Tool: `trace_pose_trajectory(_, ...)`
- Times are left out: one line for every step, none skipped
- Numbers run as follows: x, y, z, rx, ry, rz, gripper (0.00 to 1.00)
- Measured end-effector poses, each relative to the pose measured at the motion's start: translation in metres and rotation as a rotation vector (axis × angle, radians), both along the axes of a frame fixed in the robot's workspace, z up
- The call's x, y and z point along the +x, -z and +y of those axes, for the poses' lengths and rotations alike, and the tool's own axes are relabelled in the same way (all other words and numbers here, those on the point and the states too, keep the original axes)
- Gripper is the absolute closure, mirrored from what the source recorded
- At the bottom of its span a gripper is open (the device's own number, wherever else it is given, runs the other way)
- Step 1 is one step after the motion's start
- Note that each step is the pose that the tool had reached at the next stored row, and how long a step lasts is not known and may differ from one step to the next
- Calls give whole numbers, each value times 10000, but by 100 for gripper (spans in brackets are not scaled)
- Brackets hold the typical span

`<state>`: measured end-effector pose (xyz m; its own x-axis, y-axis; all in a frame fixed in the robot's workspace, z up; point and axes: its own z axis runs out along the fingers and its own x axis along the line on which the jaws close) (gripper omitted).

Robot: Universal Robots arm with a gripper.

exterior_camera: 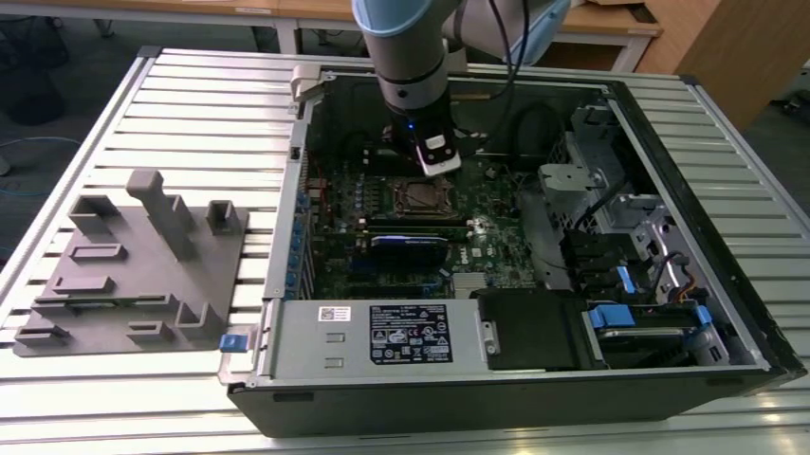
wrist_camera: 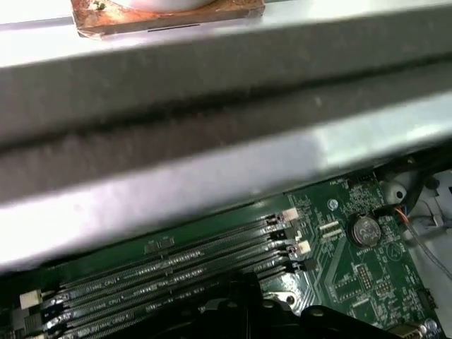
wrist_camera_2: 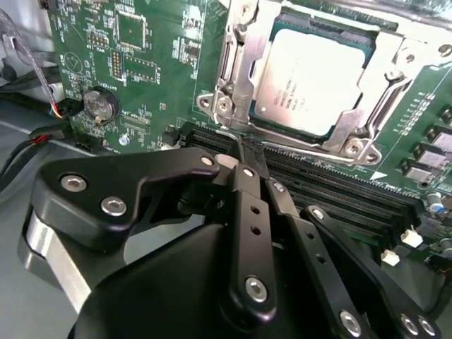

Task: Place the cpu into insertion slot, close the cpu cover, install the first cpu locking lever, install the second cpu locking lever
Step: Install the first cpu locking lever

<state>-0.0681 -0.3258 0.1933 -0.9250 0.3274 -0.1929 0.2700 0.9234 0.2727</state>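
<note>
Cpu [wrist_camera_2: 311, 70] noted seated in the insertion slot [exterior_camera: 395, 197], with the cpu cover [wrist_camera_2: 357, 127] lowered over it. Gripper [wrist_camera_2: 251, 150] fingers are seen pressed together, tip just beside the socket edge nearest the memory slots [wrist_camera_2: 339, 191]. A lever step is judged to be in hand: the rod should be pressed down and tucked under its hook, clear of the board. Lever ends are hidden by the fingertip, so latching cannot be confirmed.

ribbed silver metal tabletop [exterior_camera: 177, 104] | pale wooden desks [exterior_camera: 298, 11] along the back | dark grey floor [exterior_camera: 139, 28] underneath | brown wooden cabinet [exterior_camera: 727, 47], exterior view's right
</note>
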Motion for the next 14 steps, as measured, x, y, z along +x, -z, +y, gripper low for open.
trace_pose_trajectory(0,0,-13,1,0,-1,90)
trace_pose_trajectory(0,0,-23,4,0,-3,90)
trace_pose_trajectory(-1,1,-29,7,-1,-5,90)
trace_pose_trajectory(-1,2,-33,10,0,-10,90)
trace_pose_trajectory(-1,4,-35,18,0,-16,90)
trace_pose_trajectory(-1,8,-37,26,0,-28,90)
trace_pose_trajectory(-1,13,-39,29,-1,-38,90)
trace_pose_trajectory(-1,14,-40,33,-2,-44,90)
trace_pose_trajectory(-2,13,-41,47,-2,-42,90)
trace_pose_trajectory(-1,13,-40,58,-2,-43,90)
trace_pose_trajectory(-1,13,-40,65,-1,-44,90)
trace_pose_trajectory(-2,7,-41,69,-2,-43,90)
trace_pose_trajectory(-2,-6,-41,75,-2,-43,90)
trace_pose_trajectory(-1,-22,-40,83,-2,-45,90)
